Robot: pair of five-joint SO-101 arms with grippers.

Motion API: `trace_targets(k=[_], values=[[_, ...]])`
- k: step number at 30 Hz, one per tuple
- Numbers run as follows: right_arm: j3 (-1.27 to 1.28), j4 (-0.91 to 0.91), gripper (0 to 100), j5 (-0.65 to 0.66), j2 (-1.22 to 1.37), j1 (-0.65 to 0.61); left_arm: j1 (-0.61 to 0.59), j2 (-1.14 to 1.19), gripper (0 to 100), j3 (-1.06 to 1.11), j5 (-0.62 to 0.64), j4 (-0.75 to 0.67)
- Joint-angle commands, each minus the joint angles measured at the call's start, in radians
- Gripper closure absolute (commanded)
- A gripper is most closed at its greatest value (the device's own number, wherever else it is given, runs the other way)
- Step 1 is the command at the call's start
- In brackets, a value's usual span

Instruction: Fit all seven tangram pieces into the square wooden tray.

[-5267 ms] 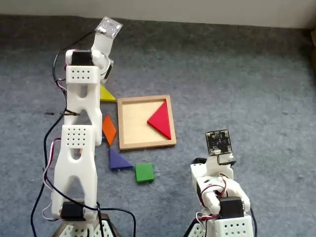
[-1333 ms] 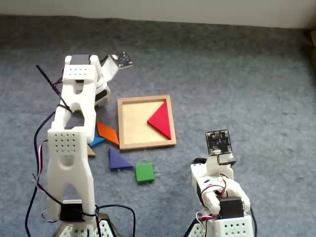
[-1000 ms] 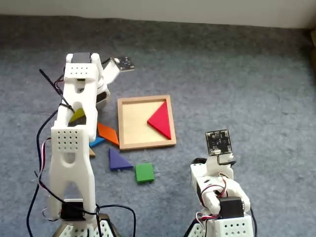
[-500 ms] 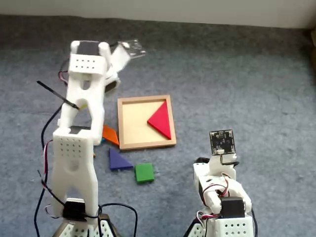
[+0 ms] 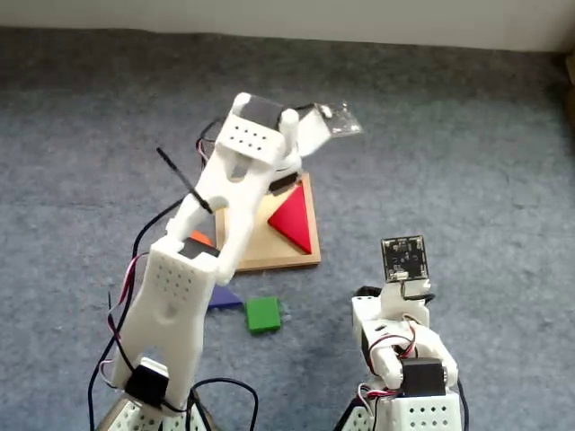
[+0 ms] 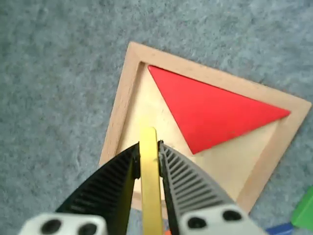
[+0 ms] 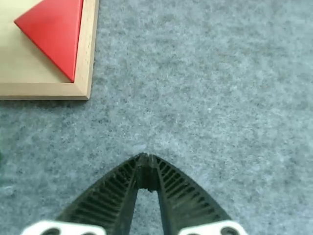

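Observation:
My left gripper [image 6: 148,147] is shut on a yellow piece [image 6: 149,186], held edge-on above the square wooden tray [image 6: 122,93]. A large red triangle [image 6: 212,110] lies in the tray, along its right side in the high view [image 5: 294,218]. In the high view the left arm [image 5: 243,189] leans across the tray [image 5: 310,256] and hides part of it. An orange piece [image 5: 199,240], a purple triangle [image 5: 225,297] and a green square [image 5: 262,313] lie on the carpet left of and below the tray. My right gripper [image 7: 145,177] is shut on nothing over bare carpet, near the tray's corner [image 7: 88,73].
Grey carpet covers the whole surface. The right arm's base [image 5: 404,359] stands at the lower right, and the left arm's base [image 5: 148,395] at the lower left. Open carpet stretches to the right of the tray.
The left arm has swung from the carpet left of the tray to over the tray, carrying the yellow piece. The right arm has barely moved.

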Motion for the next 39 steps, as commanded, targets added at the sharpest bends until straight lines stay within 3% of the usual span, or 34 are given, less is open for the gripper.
trace_targets(k=[1,9,15,24,29,39], values=[[0.116,-0.004,98.1,0.011,-0.005,0.015,0.025,0.044,99,-0.002,0.014,-0.091],[0.116,-0.004,98.1,0.011,-0.005,0.015,0.012,0.081,99,-0.002,0.009,-0.141],[0.116,-0.004,98.1,0.011,-0.005,0.015,0.013,0.079,84,-0.002,0.017,-0.133],[0.116,-0.004,98.1,0.011,-0.005,0.015,0.062,0.079,84,-0.061,0.018,0.008],[0.116,-0.004,98.1,0.011,-0.005,0.015,0.071,0.079,83,-0.214,0.112,0.103],[0.116,-0.004,98.1,0.011,-0.005,0.015,0.033,0.077,84,-0.251,0.115,0.106]])
